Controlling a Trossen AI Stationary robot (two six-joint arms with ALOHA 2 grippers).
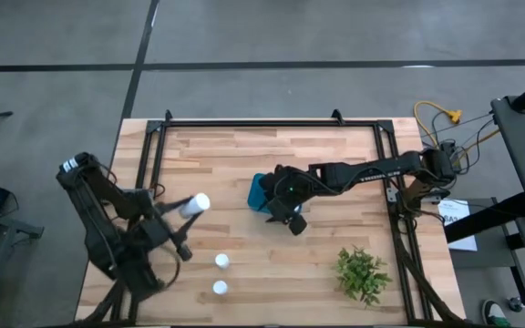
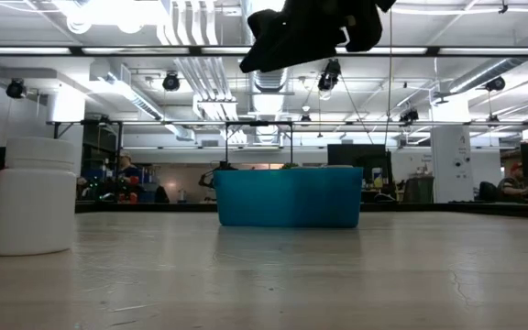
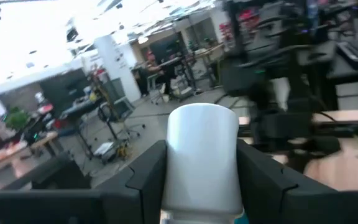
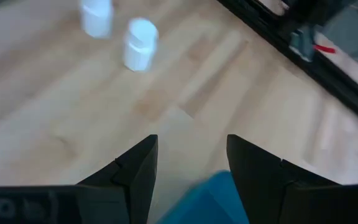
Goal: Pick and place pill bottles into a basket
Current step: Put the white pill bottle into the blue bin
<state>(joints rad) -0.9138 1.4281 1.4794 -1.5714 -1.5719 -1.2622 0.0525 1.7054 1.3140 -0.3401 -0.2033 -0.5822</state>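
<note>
My left gripper [image 1: 186, 210] is shut on a white pill bottle [image 1: 196, 202], held up over the table's left half; it also shows in the left wrist view [image 3: 202, 155]. Two more white bottles [image 1: 221, 261] [image 1: 220, 288] stand upright on their bases near the front edge; one shows in the low view [image 2: 35, 195]. The teal basket [image 1: 260, 193] stands at the table's middle, also in the low view [image 2: 288, 196]. My right gripper [image 1: 290, 214] hangs open and empty above the basket's near right side [image 4: 191, 168]. My left gripper pinches the bottle's round side wall [image 3: 173, 174] between its two fingers, one finger on each side. The bottle sticks out forward past the fingertips [image 3: 146, 171], its free end [image 1: 200, 200] toward the far right. It is lifted clear of the table and lies tilted, not upright.
A green leafy plant [image 1: 363, 273] stands at the front right. A black frame rail [image 1: 272, 121] runs along the far edge and down both sides. Bare wood lies between the basket and the two standing bottles. Cables [image 1: 440, 123] hang off the far right.
</note>
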